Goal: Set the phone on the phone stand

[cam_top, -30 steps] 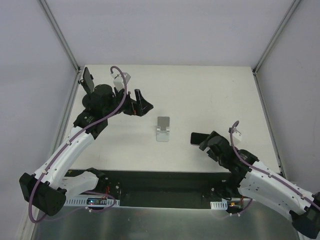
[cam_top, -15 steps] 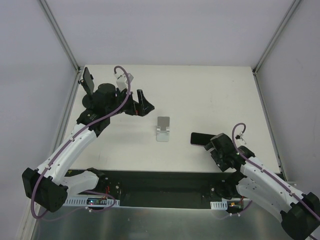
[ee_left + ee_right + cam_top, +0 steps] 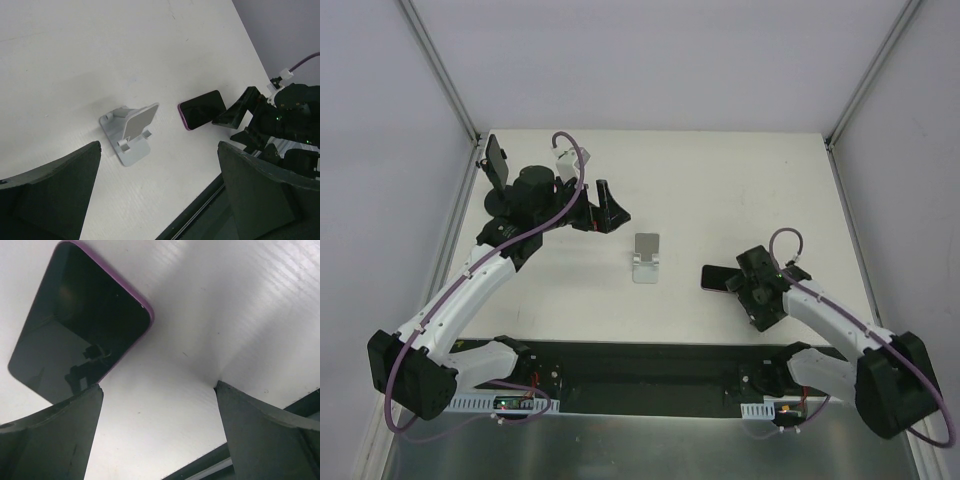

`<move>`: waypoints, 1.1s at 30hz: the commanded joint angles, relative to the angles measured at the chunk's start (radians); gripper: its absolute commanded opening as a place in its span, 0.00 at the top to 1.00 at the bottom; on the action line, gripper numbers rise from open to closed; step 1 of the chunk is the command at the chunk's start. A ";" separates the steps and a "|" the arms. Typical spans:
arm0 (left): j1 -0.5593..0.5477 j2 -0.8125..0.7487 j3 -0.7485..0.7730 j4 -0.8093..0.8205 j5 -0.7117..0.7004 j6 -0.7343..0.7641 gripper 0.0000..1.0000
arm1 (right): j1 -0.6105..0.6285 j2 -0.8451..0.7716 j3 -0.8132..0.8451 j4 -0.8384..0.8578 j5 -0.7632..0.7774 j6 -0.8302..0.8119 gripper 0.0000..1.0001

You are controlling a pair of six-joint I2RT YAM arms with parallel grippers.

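Observation:
The phone [image 3: 717, 277], black with a purple rim, lies flat on the white table, to the right of the stand. It also shows in the left wrist view [image 3: 202, 109] and the right wrist view [image 3: 75, 325]. The grey phone stand [image 3: 645, 258] stands empty mid-table and shows in the left wrist view [image 3: 131, 131]. My right gripper [image 3: 748, 288] is open and empty, low over the table at the phone's right end [image 3: 157, 386]. One finger overlaps the phone's edge. My left gripper [image 3: 605, 210] is open and empty, raised behind and left of the stand [image 3: 159, 144].
A small dark upright object [image 3: 496, 160] stands at the table's back left corner. A black strip [image 3: 650, 360] runs along the near edge by the arm bases. Grey enclosure walls and metal rails [image 3: 850, 100] border the table.
The right arm's elbow swung in and its wrist turned, keeping the gripper at the phone's right end. The left gripper shifted slightly. The phone and the stand have not moved.

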 commanded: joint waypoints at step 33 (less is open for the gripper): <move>0.012 -0.026 0.032 0.009 -0.018 0.035 0.01 | -0.124 0.209 0.085 0.322 -0.054 -0.250 0.03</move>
